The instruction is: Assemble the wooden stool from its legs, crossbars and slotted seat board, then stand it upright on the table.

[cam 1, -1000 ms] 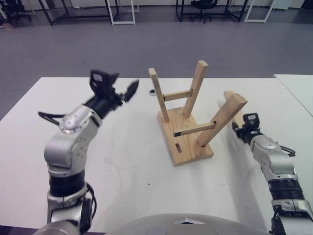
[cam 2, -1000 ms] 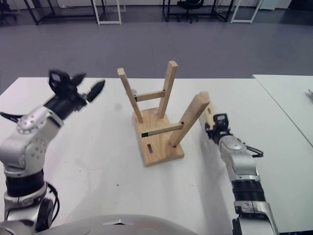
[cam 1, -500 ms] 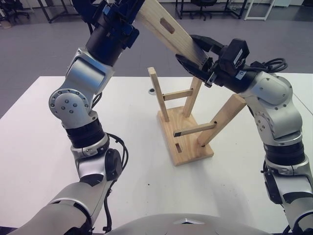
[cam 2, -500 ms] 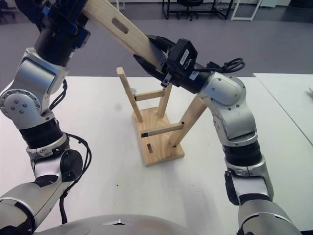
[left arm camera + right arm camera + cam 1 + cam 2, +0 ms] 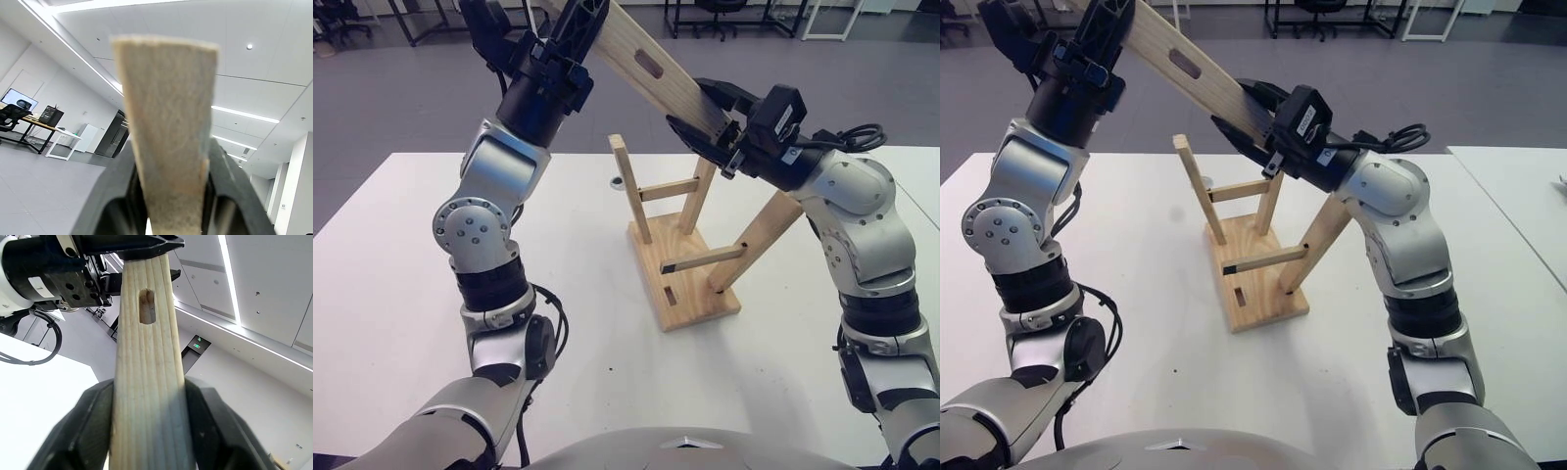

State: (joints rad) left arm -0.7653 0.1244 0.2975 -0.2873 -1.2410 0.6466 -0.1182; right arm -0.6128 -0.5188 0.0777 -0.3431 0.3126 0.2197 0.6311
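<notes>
Count on the white table [image 5: 391, 255]: one partly built stool, resting upside down. It consists of one base board [image 5: 690, 294] lying flat with a slot visible in its face, three legs pointing up, and two crossbars. The left leg [image 5: 626, 191] and rear leg [image 5: 705, 176] are joined by the upper crossbar [image 5: 669, 189]. The right leg [image 5: 762, 238] leans outward and carries the lower crossbar [image 5: 703, 259], whose dark end points left. One further piece, the raised board [image 5: 668, 83], is off the table with one oblong slot showing. It slants down from upper left to lower right above the upturned legs. Both arms are lifted well above the table. The left arm is bent at the elbow with its forearm pointing up, and the left gripper [image 5: 579, 27] is clamped on the board's high end. In the left wrist view its fingers [image 5: 115, 196] press both faces. The right arm reaches inward over the stool, and the right gripper [image 5: 700, 113] is clamped on the low end, with fingers [image 5: 95, 426] on either side of the wood.
</notes>
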